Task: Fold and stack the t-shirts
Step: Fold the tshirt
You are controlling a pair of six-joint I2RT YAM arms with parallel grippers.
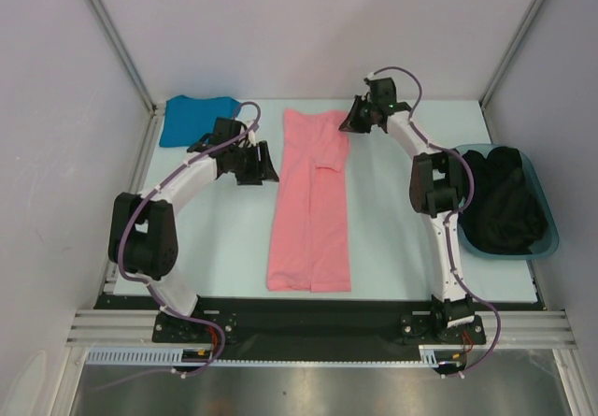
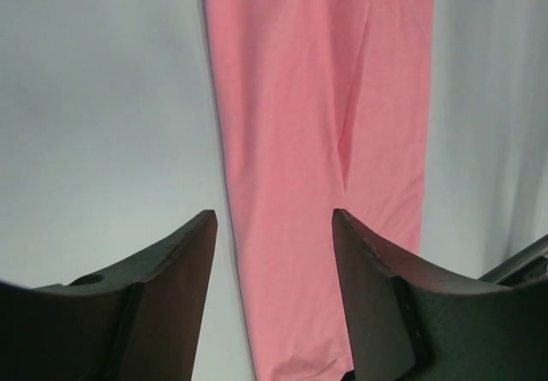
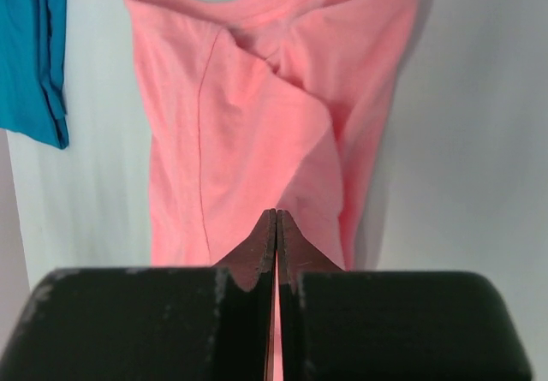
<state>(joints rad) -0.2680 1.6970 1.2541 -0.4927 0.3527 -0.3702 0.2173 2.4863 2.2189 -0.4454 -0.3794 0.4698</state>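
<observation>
Right gripper (image 3: 276, 223) fills the bottom of its own wrist view, jaws pressed together with nothing obviously caught in them, tips hanging just over the far end of the salmon pink t-shirt (image 1: 311, 201). Left gripper (image 2: 274, 235) has its jaws spread wide, sitting just beside the shirt's left edge.

The pink one lies mid-table as a long narrow strip, sides tucked in. The teal-blue t-shirt (image 1: 192, 119) is already a small folded square in the far left corner.

What worries me, and this is just my guess:
- the far end looks rumpled, with a loose flap (image 3: 282, 64). Pinch only the top layer and the tucked sides could slide apart.
- closed jaws pushing down would bunch the fabric rather than grab it.
- uneven lifting would skew the strip, making a crooked stack on the teal one.
</observation>
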